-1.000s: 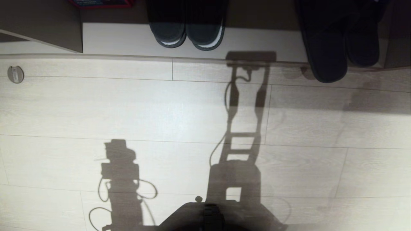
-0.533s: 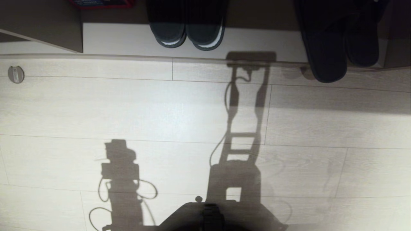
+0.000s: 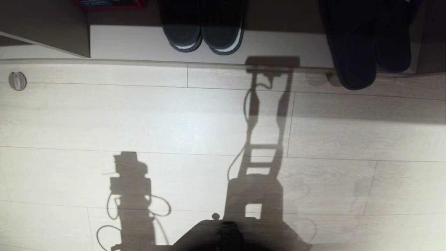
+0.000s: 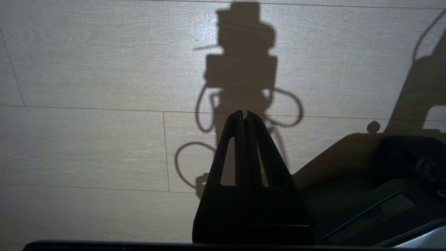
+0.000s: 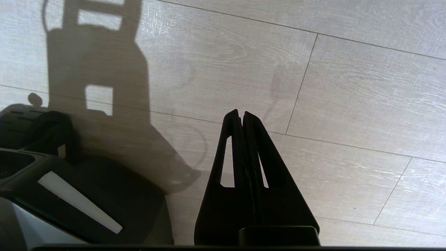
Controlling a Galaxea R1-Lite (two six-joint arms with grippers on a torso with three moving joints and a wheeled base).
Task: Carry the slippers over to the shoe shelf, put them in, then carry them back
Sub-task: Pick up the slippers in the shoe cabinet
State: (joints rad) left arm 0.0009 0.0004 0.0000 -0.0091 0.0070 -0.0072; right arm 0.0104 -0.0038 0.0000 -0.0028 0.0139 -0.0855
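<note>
Slippers [image 3: 369, 45] lying in the shoe shelf [image 3: 139, 43], both grippers hanging empty over the floor [image 3: 139, 118].

A lighter pair with white sole edges [image 3: 202, 31] is sitting in the same compartment, well to the left of the slippers; a red-edged item [image 3: 109, 3] is showing at the far left. The slippers are lying lengthwise front to back, rounded toes pointing out toward the robot, the left one overhanging the shelf edge. The left gripper [image 4: 244, 113] and right gripper [image 5: 241, 113] are each pressing their fingers together on nothing, beside the robot's base [image 3: 223, 237].
</note>
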